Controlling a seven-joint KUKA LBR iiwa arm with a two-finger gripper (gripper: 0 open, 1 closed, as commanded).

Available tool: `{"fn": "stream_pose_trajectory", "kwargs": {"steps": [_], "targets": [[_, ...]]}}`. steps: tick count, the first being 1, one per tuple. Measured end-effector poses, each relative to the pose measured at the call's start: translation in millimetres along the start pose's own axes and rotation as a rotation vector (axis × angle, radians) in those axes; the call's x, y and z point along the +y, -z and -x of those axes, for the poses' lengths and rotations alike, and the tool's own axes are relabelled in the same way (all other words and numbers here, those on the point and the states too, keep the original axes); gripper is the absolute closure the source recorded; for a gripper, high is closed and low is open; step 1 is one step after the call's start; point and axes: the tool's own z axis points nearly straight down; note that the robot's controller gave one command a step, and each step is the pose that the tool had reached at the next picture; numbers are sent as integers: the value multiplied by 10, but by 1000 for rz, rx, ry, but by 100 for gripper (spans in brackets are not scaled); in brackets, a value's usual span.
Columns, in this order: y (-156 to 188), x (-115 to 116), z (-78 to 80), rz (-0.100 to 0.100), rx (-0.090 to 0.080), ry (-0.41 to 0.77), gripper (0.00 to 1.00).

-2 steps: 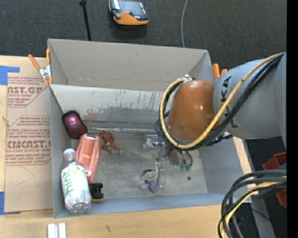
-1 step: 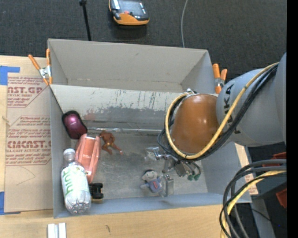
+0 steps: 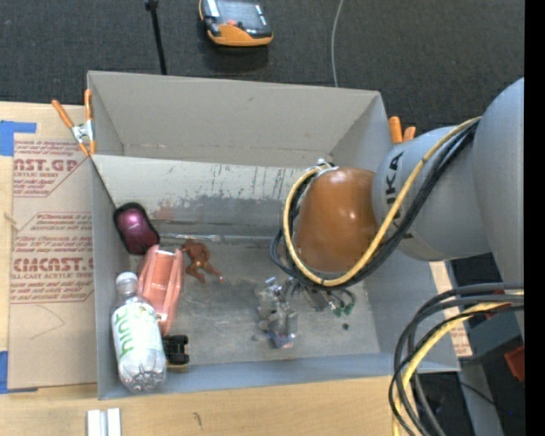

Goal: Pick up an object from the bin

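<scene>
Low over the right-front floor of a grey metal bin [image 3: 230, 111], the jaws of a KUKA arm [image 3: 460, 196] hang beneath the arm's orange cover [image 3: 336, 221], close to the scratched metal. Whether the jaws stand open or closed cannot be told from above, and no object can be made out between them. The pick therefore appears not yet done: nothing is seen lifted, and a grasp, a lift and a clean exit from the bin all look to remain.

Every object plainly visible lies to the left. A small brown figure [image 3: 197, 260] is nearest the jaws, yet apart from them. A pink packet [image 3: 160, 288] lies just beside the figure. A clear bottle with a green label [image 3: 136, 341] lies along the left wall, touching the packet. A maroon oval object [image 3: 136, 228] sits at the back-left of the floor. A small black piece [image 3: 176, 349] rests against the bottle's side.

The bin floor is bare grey metal, scuffed and streaked pale towards the back, with walls sloping outward. The bin stands on a pale wooden counter [image 3: 255, 413]. Beyond its far rim lies a dark, carpet-like floor [image 3: 383, 43] with an orange-and-black handheld device [image 3: 236, 21] on it. Black and yellow cables [image 3: 426, 358] loop from the arm at the right.
</scene>
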Motion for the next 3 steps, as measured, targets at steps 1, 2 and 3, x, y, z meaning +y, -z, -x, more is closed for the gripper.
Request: {"fn": "stream_pose_trajectory", "kwargs": {"steps": [1,2,3], "targets": [[0,0,0,0,0,0,100],[6,1,1,0,0,-1,100],[631,-65,-27,1,6,-48,100]]}}
